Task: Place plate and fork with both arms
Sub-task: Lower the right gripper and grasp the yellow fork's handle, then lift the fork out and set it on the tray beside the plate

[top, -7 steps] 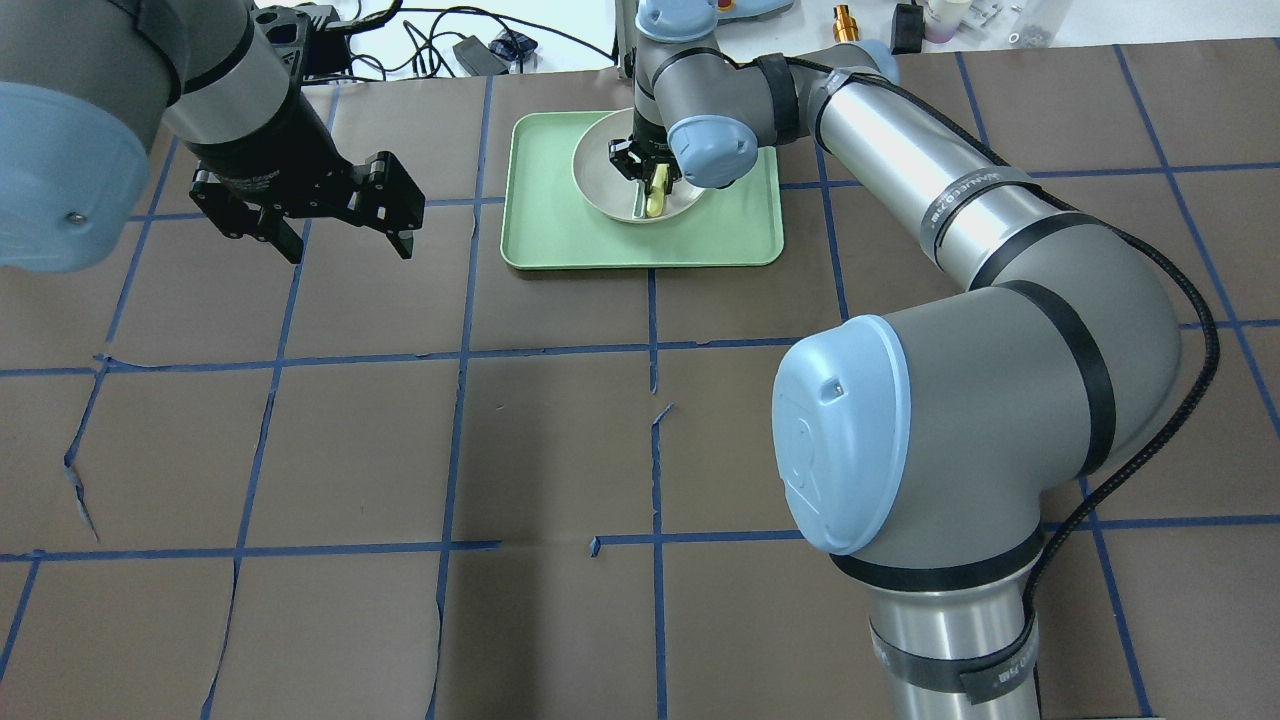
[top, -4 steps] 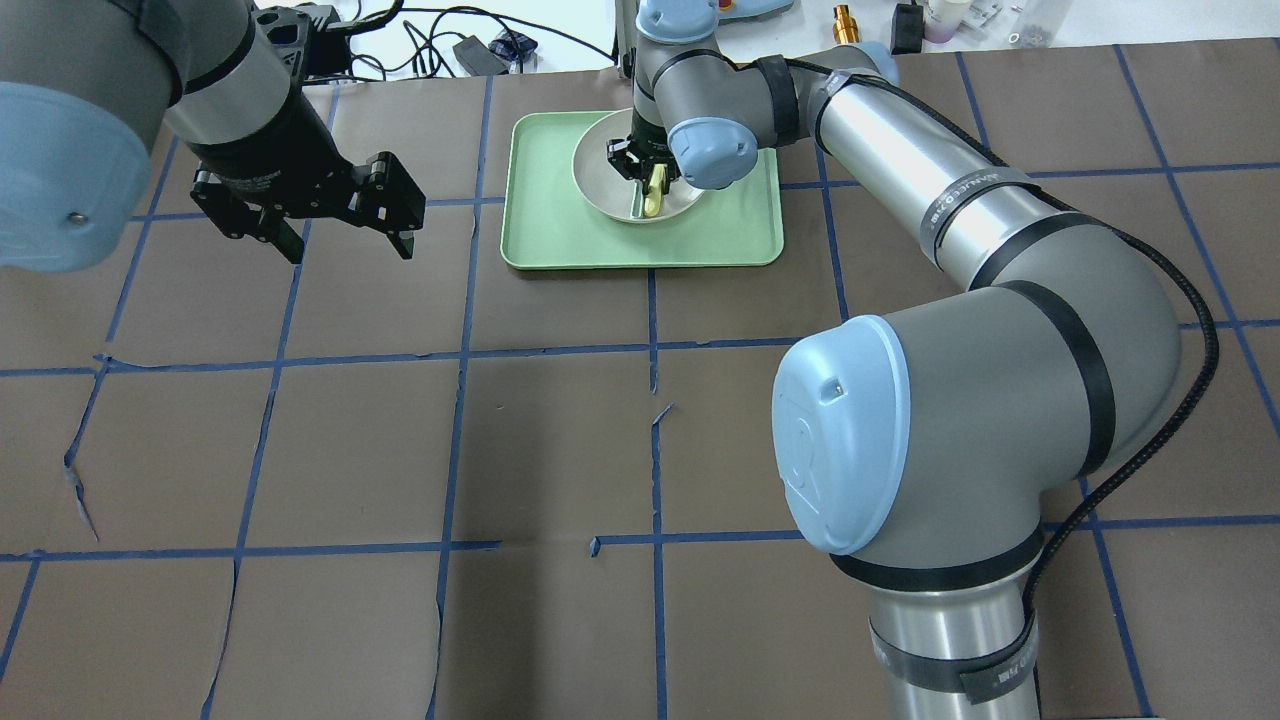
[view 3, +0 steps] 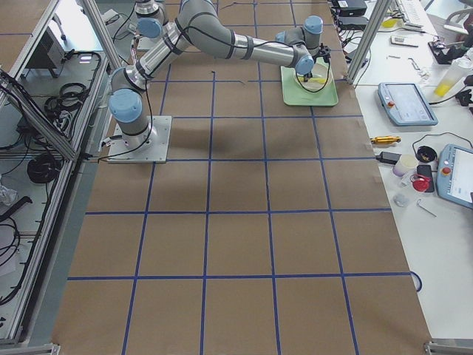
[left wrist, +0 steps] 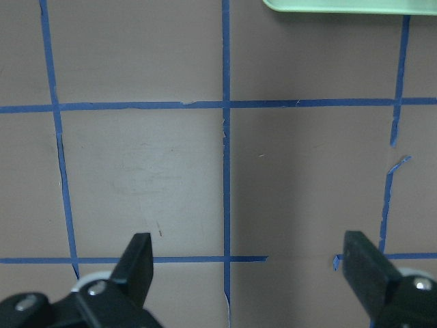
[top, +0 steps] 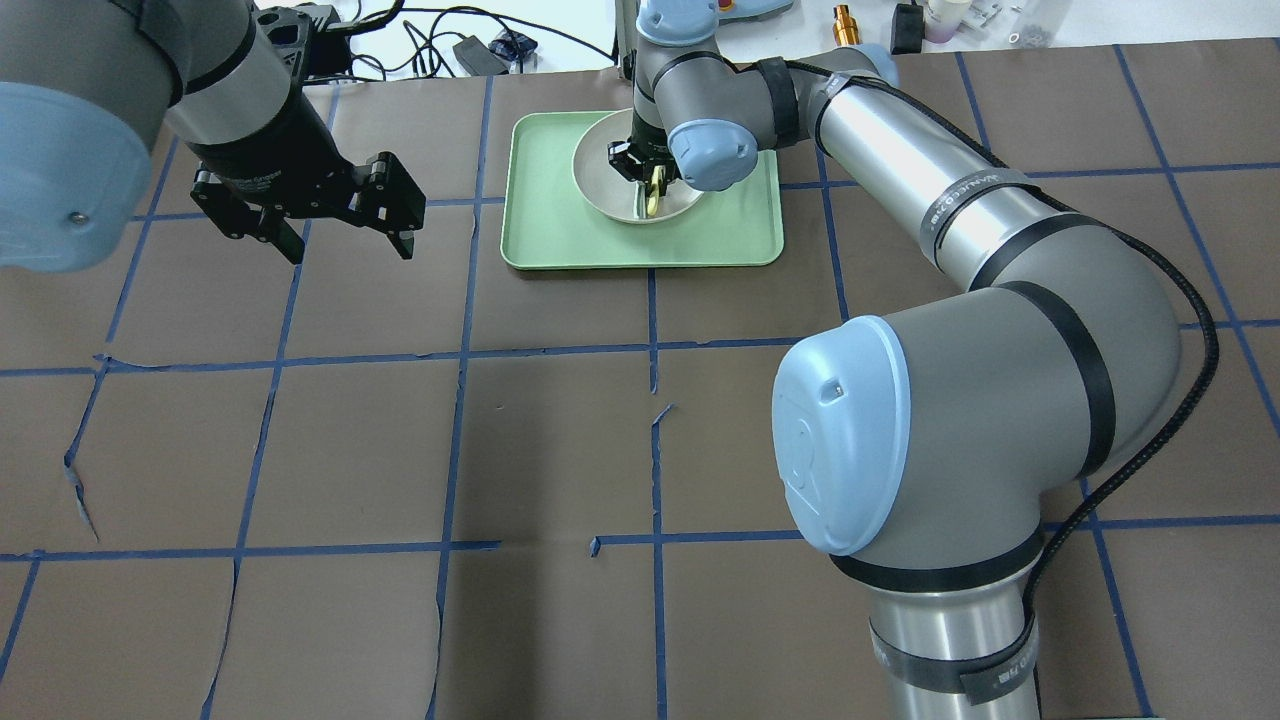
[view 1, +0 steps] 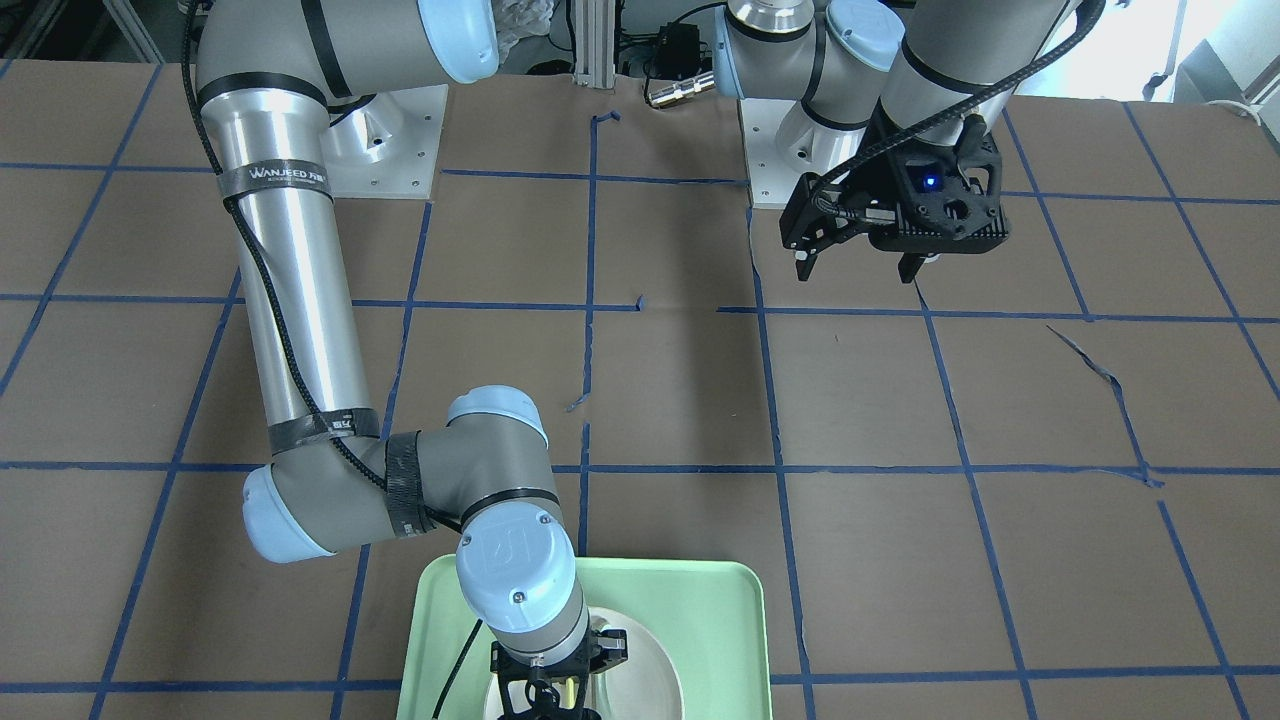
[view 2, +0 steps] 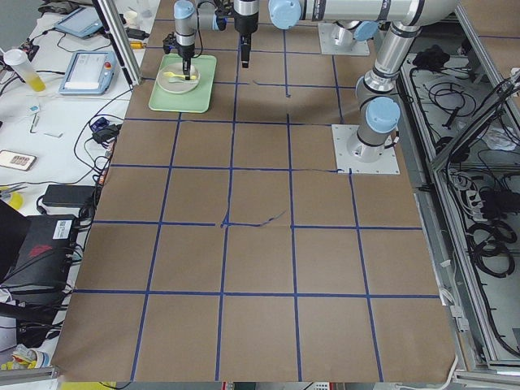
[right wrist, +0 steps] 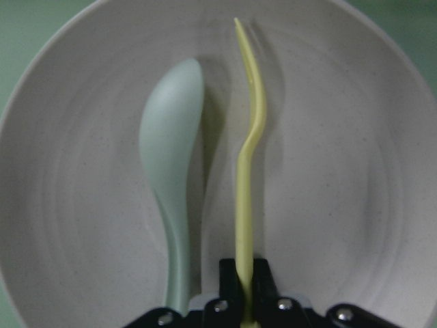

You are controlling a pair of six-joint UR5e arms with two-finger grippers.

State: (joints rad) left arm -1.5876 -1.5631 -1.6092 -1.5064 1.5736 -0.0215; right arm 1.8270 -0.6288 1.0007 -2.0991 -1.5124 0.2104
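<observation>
Fork [right wrist: 247,157] and plate [right wrist: 341,171] are both on the green tray [top: 540,240] at the far side of the table [top: 500,450]. The fork is turned on edge over the plate, tines pointing away from the wrist, and the right pincer [right wrist: 244,277] is closing on its handle partway along. Whether the tines touch the plate cannot be told. A pale spoon [right wrist: 171,150] lies in the plate just beside the fork, its handle running in close to the pincer's fingers.

The main risk is the hold itself — a thin handle pinched partway along could pivot or slip as the arm moves off, dropping the fork back onto the plate. The spoon is close enough that a finger could catch it and drag it along, nudging the plate.

The left pincer [top: 348,248] hangs spread wide and empty above bare table, well apart from the tray.

Against the overhead view a second ago, the right pincer has closed further, and the right wrist sits about where it was. The left arm has not moved.
</observation>
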